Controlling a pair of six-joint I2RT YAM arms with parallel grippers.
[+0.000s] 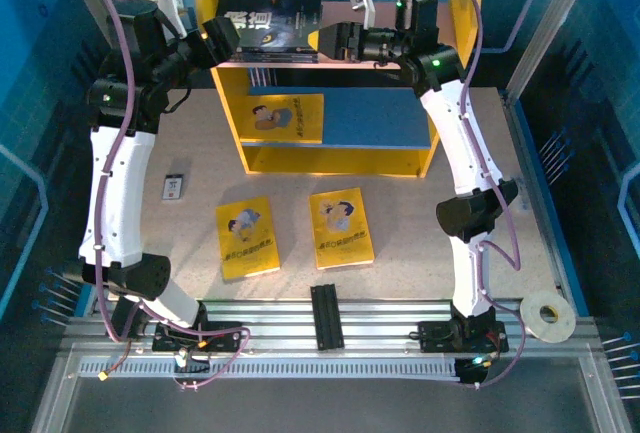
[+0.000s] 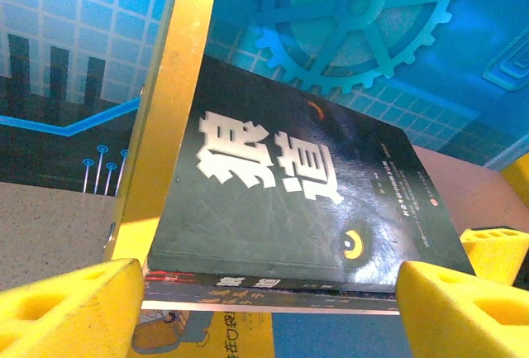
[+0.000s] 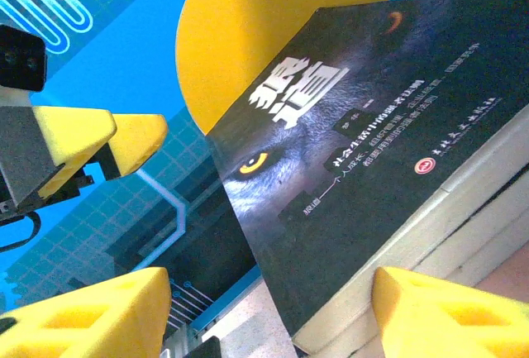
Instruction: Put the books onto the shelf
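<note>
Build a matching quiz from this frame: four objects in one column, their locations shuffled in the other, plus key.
Objects
1. dark wolf-face book
2. small white-and-black card
3. tape roll
4. black bar

Locations
A. middle of the near edge
B. on the pink upper board
C. on the table, left of the shelf
D. near right corner

Pairs: 1-B, 2-C, 3-D, 4-A
</note>
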